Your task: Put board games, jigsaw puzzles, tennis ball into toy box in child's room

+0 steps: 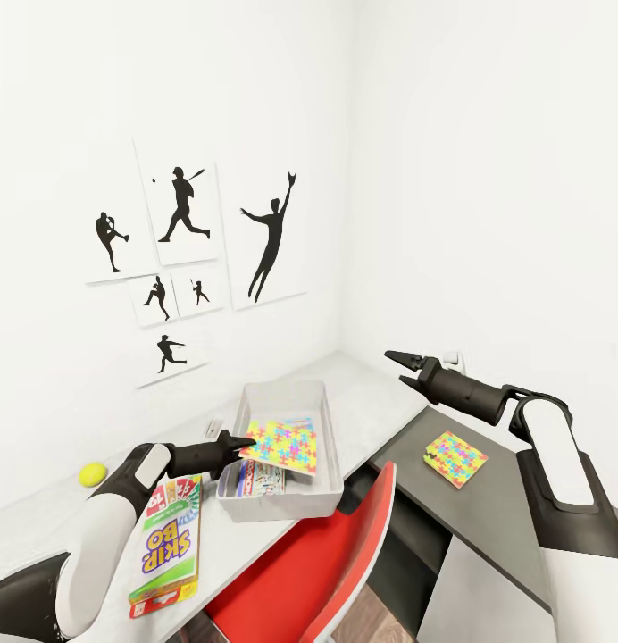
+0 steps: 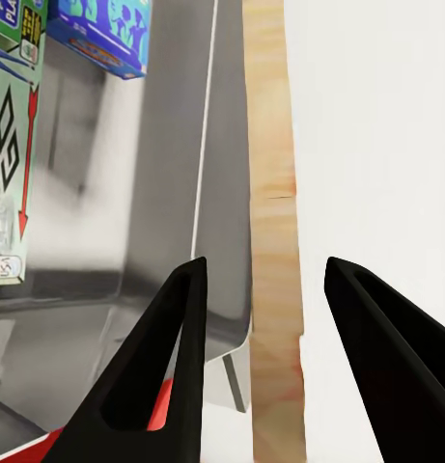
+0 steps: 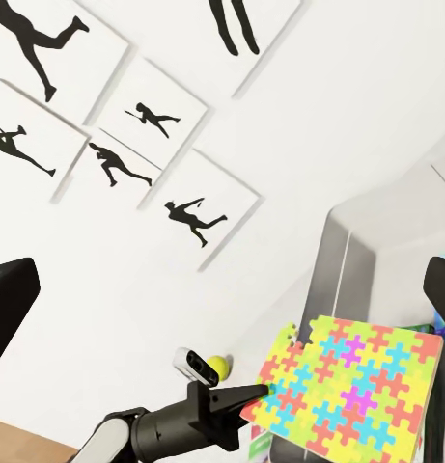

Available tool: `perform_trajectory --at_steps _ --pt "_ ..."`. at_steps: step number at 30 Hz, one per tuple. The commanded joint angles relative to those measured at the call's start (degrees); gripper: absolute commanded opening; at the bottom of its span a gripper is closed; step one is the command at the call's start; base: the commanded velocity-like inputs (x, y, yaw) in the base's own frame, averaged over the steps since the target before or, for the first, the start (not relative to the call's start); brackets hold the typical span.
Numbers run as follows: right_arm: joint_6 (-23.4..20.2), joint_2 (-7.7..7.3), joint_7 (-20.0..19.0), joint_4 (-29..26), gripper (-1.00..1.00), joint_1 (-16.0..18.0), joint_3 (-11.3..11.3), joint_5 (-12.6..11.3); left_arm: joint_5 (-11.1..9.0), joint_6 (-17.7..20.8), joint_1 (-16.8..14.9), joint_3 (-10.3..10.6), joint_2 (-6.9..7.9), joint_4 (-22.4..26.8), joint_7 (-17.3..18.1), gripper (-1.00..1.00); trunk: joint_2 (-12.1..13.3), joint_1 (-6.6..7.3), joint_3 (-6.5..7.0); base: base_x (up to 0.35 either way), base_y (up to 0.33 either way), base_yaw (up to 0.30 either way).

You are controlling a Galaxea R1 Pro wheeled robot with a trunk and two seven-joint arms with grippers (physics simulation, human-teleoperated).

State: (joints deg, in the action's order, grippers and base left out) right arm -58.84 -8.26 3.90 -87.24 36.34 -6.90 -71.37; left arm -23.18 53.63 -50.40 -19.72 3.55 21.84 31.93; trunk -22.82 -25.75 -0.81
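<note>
One thin square jigsaw puzzle (image 1: 281, 445) of yellow, pink, green and blue pieces hangs tilted over the pale grey-white plastic toy box (image 1: 320, 505) on the light grey-white mottled table (image 1: 371, 393). The black left gripper (image 1: 247, 439) reaches to the puzzle's edge, and in the left wrist view its two fingers (image 2: 164, 371) stand on either side of the puzzle's pale wooden edge (image 2: 275, 241) with gaps showing, so I cannot tell if they pinch it. Under the puzzle, inside the box, lie a white and green game box with red on it (image 1: 255, 478) and a blue printed game box (image 2: 101, 34). Near the box, on the table by the left arm, lies the white flat game box lettered SKIP-BO (image 1: 169, 546). Farther off, near the wall, sits the small yellow-green tennis ball (image 1: 93, 473). A second puzzle square (image 1: 455, 459) lies flat on the lower dark grey cabinet (image 1: 505, 509), well apart from the box. The black right gripper (image 1: 399, 367) hovers above the table with its fingers spread and nothing in them. A red chair (image 1: 318, 572) stands in front of the table. Black sports pictures (image 1: 188, 259) hang on the white wall.
</note>
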Motion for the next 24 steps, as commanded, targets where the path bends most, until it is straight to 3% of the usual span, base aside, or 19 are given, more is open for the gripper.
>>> perform_trajectory --at_steps 1,24 --pt "-0.2 0.00 0.4 0.0 1.00 0.0 0.0 -0.4 0.4 0.2 -0.1 -0.4 -0.03 0.0 0.3 -1.00 -0.1 -0.03 -0.09 0.000 0.000 0.000" --pt "-0.2 0.00 0.4 0.0 1.00 0.0 0.0 -0.4 0.4 0.3 -0.1 -0.3 0.03 0.4 1.2 -1.00 -0.1 -0.03 -0.09 0.000 0.000 0.000"
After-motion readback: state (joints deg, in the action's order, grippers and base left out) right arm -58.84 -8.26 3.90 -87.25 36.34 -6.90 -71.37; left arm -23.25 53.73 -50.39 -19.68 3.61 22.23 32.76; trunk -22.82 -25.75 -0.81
